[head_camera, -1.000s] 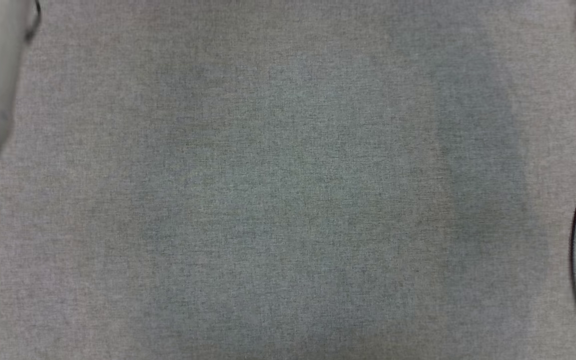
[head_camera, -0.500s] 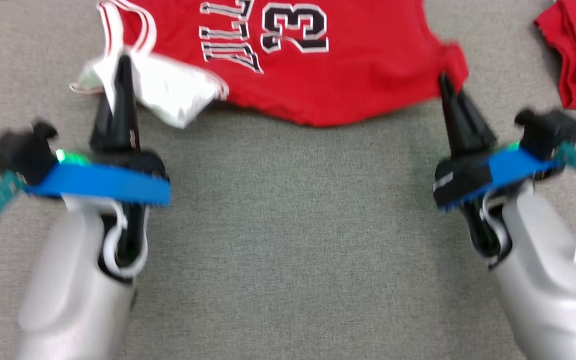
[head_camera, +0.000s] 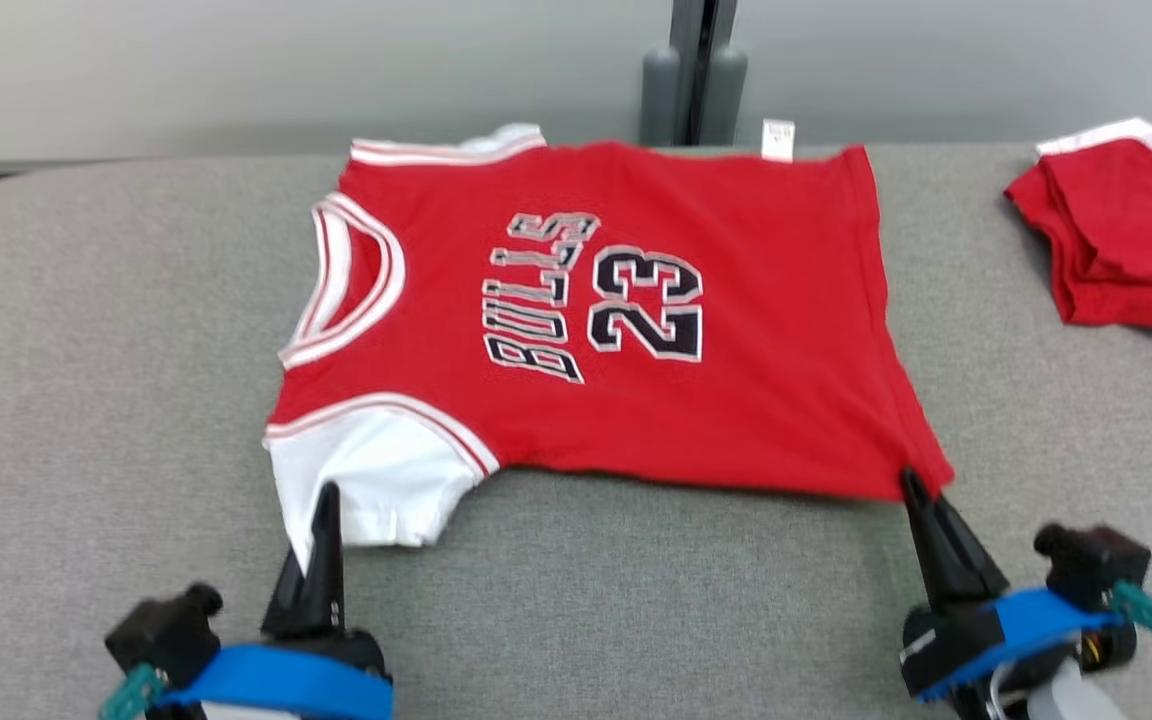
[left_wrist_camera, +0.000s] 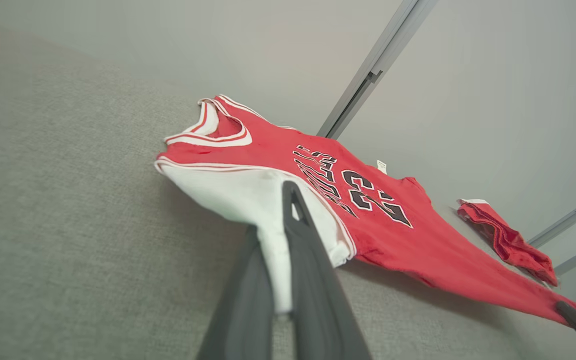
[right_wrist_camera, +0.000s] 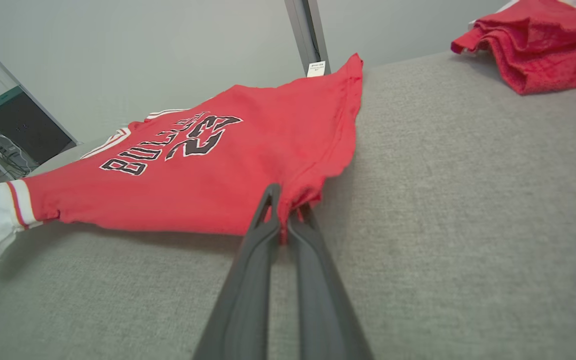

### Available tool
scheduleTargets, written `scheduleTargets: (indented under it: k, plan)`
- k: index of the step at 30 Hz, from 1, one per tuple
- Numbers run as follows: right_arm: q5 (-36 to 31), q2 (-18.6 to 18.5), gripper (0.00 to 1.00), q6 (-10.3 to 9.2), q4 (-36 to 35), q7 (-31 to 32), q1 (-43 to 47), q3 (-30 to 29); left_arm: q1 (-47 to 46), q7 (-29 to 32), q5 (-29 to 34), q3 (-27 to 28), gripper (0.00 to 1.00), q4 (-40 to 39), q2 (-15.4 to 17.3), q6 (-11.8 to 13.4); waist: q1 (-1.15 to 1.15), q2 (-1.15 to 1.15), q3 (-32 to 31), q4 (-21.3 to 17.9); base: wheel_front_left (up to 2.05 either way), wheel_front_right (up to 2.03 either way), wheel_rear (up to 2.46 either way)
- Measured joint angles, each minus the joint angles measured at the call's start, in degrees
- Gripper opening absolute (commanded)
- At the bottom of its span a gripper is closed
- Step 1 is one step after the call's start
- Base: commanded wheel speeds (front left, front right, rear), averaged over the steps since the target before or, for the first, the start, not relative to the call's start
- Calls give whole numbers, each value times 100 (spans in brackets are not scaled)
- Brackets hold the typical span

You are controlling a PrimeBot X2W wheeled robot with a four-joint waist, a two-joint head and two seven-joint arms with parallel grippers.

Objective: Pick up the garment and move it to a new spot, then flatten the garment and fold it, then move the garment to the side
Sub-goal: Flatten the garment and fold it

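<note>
- Grey woven fabric covers the wide padded surface point(head_camera: 86, 350), which ends at a pale wall point(head_camera: 236, 70). A dark upright post point(head_camera: 696, 60) stands behind the far edge.
- The garment point(head_camera: 756, 350), a red jersey with white trim and "BULLS 23" lettering, lies spread across the middle of the surface. Its neckline is toward the robot's left and its hem toward the right.
- A small white tag point(head_camera: 778, 138) sticks out at the garment's far edge.
- The left gripper point(head_camera: 326, 505) is clenched on the white sleeve point(head_camera: 376, 470) at the garment's near left corner. In the left wrist view, white cloth is pinched between the two dark fingers point(left_wrist_camera: 313, 280).
- The right gripper point(head_camera: 911, 490) is clenched on the near right corner of the red hem. The right wrist view shows red cloth caught between its fingertips.
- The garment's near edge runs between the two grips, with a shadow on the fabric beneath it.
- A folded red cloth point(head_camera: 1126, 240) with a white edge lies at the far right of the surface, well apart from the garment.
</note>
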Motion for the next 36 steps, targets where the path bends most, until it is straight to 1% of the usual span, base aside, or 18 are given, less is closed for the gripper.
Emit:
scheduleTargets:
  k: [5, 10, 13, 17, 20, 24, 30, 36]
  plan:
    - [-146, -30, 0, -1, -371, 37, 745, -171, 661, 116, 7, -108, 0, -322, 42, 103, 0, 0, -313, 63, 0, 0, 0]
    - [-224, 70, 0, -1, -859, 182, 1562, -525, 1177, 249, 54, -230, 0, -669, 102, 238, 0, 0, -499, 174, 0, 0, 0]
    - [-417, 156, 0, 0, -1201, 346, 1941, -690, 1344, 350, 57, -246, 0, -836, 175, 300, 1, 0, -549, 242, 0, 0, 0]
    - [-554, 323, 0, 0, -1626, 647, 2267, -804, 1411, 478, 58, -288, 0, -987, 253, 308, 1, 0, -539, 264, 0, 0, 0]
    - [-604, 367, 0, 0, -1844, 837, 2326, -810, 1418, 506, 76, -333, 0, -1039, 261, 335, 2, 0, -500, 216, 0, 0, 0]
    - [-654, 416, 0, 0, -1939, 915, 2245, -824, 1243, 564, 155, -436, 0, -1003, 312, 279, 2, 0, -417, 153, 0, 0, 0]
    - [-687, 413, 0, -1, -1851, 1046, 1985, -721, 783, 614, 154, -419, 0, -899, 500, 169, 2, 0, -340, 83, 0, 0, 0]
    - [-637, 323, 0, -1, -1727, 1089, 1638, -681, 321, 681, 200, -569, 0, -671, 644, 62, 2, 0, -280, 42, 0, 0, 0]
